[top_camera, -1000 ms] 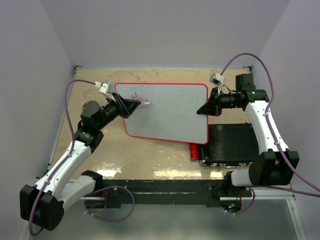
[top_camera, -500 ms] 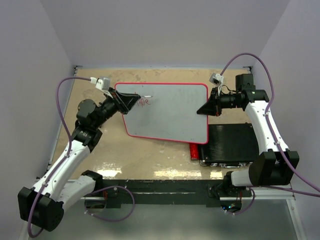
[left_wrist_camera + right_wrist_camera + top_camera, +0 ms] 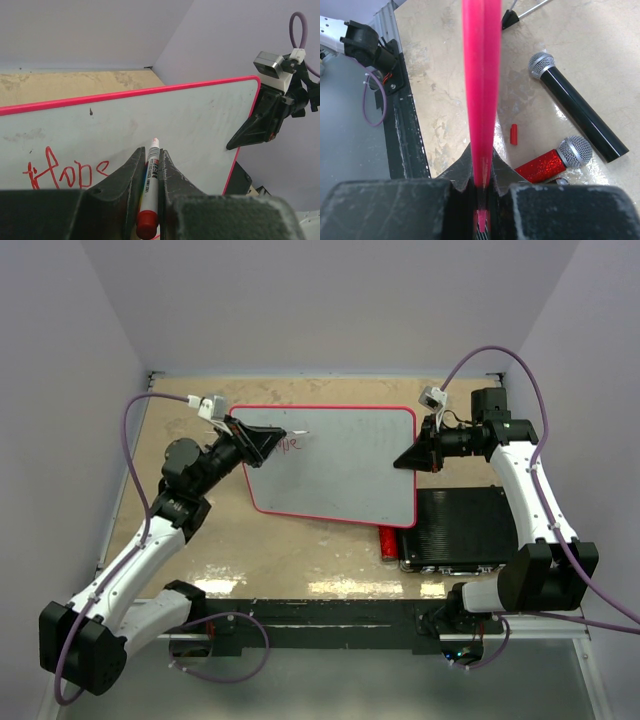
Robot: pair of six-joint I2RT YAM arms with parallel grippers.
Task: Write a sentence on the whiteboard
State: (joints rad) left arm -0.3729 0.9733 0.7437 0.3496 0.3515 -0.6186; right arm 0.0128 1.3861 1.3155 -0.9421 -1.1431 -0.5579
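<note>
The whiteboard (image 3: 340,475) with its red frame is held by the right rim in my right gripper (image 3: 402,461), which is shut on it. In the right wrist view the red edge (image 3: 481,75) runs straight out from between the jaws of the right gripper (image 3: 482,155). My left gripper (image 3: 151,151) is shut on a white marker (image 3: 150,187) with a red end. Its tip points at the board (image 3: 165,120) just right of the sentence (image 3: 67,172), red lettering reading "Hope". I cannot tell if the tip touches. From above, the left gripper (image 3: 283,434) is over the board's upper left, by the lettering (image 3: 289,444).
A black ribbed case (image 3: 465,525) lies under the board's right near corner, with a red glitter microphone (image 3: 552,162) beside it. A black microphone (image 3: 580,117) and a small red cap (image 3: 514,134) lie on the tabletop below the board.
My left gripper lifted the marker off the end of the word, toward the board's far edge, then shifted slightly right. The right gripper and the board have stayed put.
</note>
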